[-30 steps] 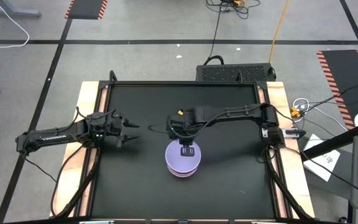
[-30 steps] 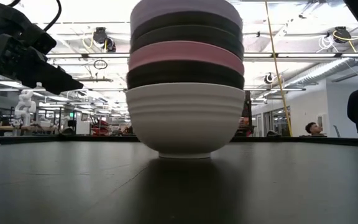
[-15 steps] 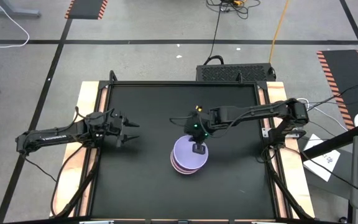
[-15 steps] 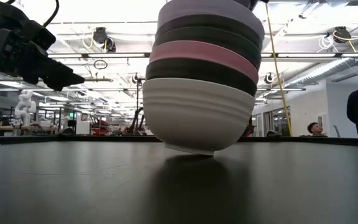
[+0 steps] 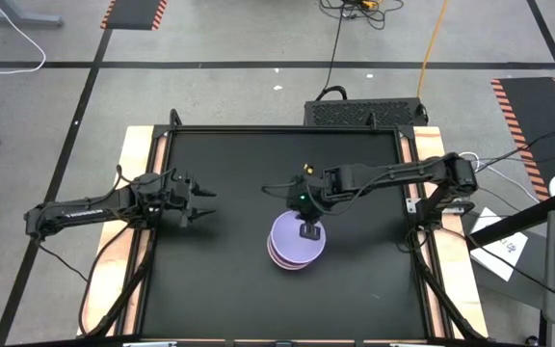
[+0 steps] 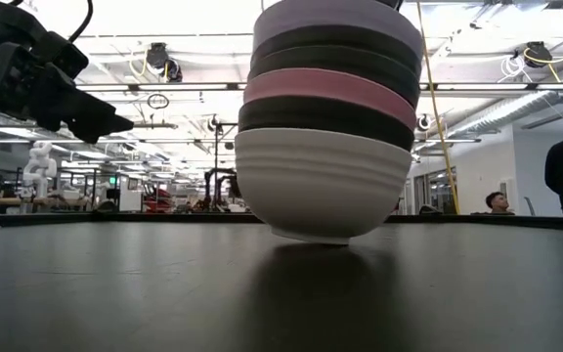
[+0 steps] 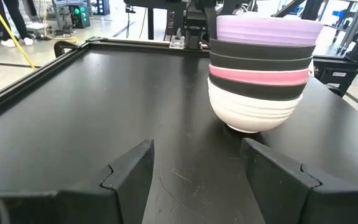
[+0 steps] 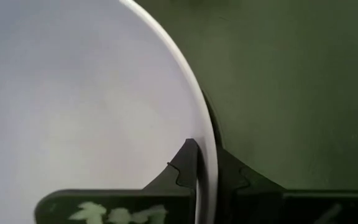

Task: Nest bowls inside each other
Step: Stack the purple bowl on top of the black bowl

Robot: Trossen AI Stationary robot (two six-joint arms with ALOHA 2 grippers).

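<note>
— What finish is seen on the bowls?
— Smooth plastic with a soft sheen; faint ridges are seen on the white bowl.
— And the table?
— A matt black top, finely scratched, edged with bare wood.

The whole tabletop and both arms are seen from straight overhead in the high view, while in the low view the scene is taken from tabletop height, level across the surface into the room behind, with the stack of bowls very near the lens. The left wrist view is aimed forward past the left tool across the tabletop at the same stack, seen from near its own height. The right wrist view is pressed close against the lavender rim, past the right tool; the stack is shared by all four views.
</note>
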